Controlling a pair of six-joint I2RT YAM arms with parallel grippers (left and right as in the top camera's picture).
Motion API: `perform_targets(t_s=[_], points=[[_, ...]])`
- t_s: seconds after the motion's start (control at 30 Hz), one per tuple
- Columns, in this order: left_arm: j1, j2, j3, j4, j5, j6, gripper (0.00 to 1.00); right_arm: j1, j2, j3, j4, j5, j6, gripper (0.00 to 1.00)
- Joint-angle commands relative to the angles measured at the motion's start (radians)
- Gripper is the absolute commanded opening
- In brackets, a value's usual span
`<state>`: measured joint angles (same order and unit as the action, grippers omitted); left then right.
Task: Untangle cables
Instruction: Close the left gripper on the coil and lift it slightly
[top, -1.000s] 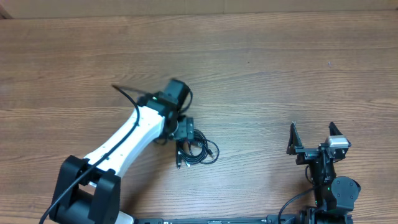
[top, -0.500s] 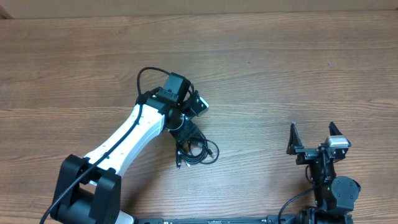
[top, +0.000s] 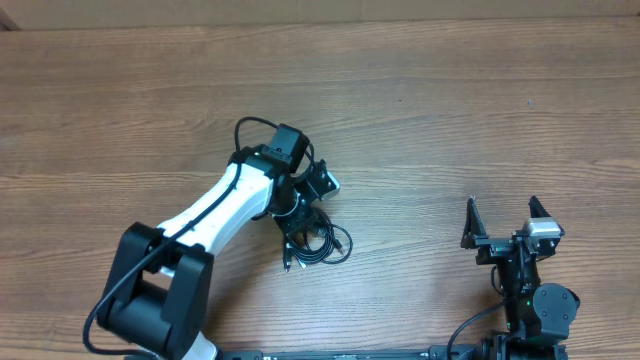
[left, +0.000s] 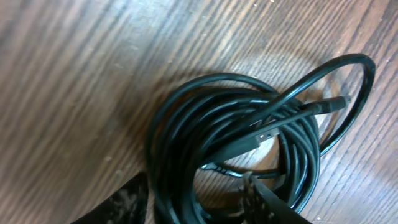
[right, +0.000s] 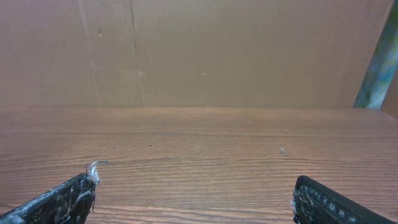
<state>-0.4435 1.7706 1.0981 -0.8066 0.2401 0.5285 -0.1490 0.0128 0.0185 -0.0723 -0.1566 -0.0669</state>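
The cables (top: 322, 245) are thin black cords coiled in one small bundle on the wooden table, with plug ends sticking out at the lower left. In the left wrist view the coil (left: 249, 124) lies at the centre and lower right, with a plug end lying across it. My left gripper (top: 300, 212) is right over the bundle's upper left edge. It is half open and closing, and its fingers (left: 193, 190) straddle several strands of the coil. My right gripper (top: 505, 225) is open and empty at the table's lower right, far from the cables. Only bare wood shows between its fingers (right: 202, 196).
The white left arm (top: 215, 215) reaches diagonally from the lower left, with its own thicker black wire (top: 245, 130) looping above the wrist. A brown cardboard wall (right: 199, 50) stands behind the table's far edge.
My left wrist has turned and shifted slightly right, settling over the bundle's upper left edge. The cable bundle and the right arm have not moved.
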Motion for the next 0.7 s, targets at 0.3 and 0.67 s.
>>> perform_targets(t_s=[0.3, 0.67], points=[[-0.002, 0.092, -0.006, -0.001, 0.04, -0.034, 0.04, -0.003, -0.008, -0.011, 0.005, 0.005, -0.001, 1.0], [0.017, 0.092, 0.253, -0.182, -0.128, -0.758, 0.04, -0.003, -0.008, -0.01, 0.02, -0.344, 0.889, 1.0]])
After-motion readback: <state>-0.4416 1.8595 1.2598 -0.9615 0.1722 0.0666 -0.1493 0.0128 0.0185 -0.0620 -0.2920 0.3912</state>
